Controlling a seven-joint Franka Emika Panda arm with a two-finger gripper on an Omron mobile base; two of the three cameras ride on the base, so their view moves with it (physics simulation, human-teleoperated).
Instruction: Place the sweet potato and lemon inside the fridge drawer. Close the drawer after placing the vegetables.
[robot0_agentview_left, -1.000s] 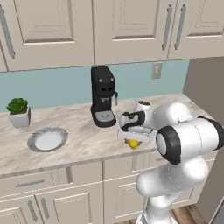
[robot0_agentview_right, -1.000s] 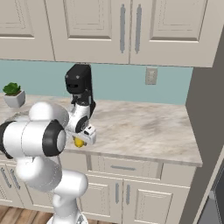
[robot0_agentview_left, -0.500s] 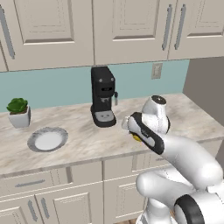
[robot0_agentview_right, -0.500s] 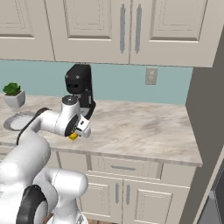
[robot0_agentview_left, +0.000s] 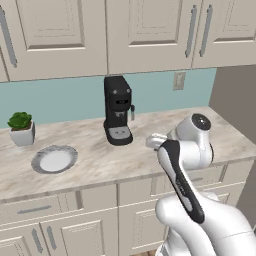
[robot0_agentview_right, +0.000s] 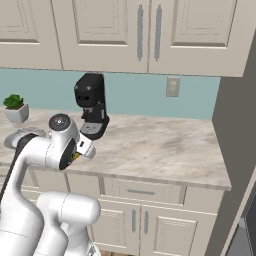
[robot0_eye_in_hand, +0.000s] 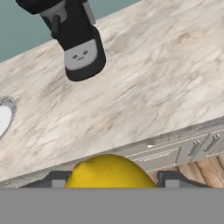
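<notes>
Gripper (robot0_eye_in_hand: 112, 186) clenched on the lemon (robot0_eye_in_hand: 108, 171), held above the counter (robot0_eye_in_hand: 144, 87) edge, coffee machine (robot0_agentview_left: 117, 110) behind, plate (robot0_agentview_left: 54, 159) far left

Bright yellow lemon (robot0_eye_in_hand: 108, 171) at bottom centre of the hand view, over a beige-grey marbled counter (robot0_eye_in_hand: 144, 87), with a black coffee machine (robot0_agentview_left: 118, 110), white grey-rimmed plate (robot0_agentview_left: 54, 159), green plant (robot0_agentview_left: 20, 120) in white pot, teal backsplash (robot0_agentview_left: 65, 98), cream cabinets (robot0_agentview_left: 110, 35).
</notes>
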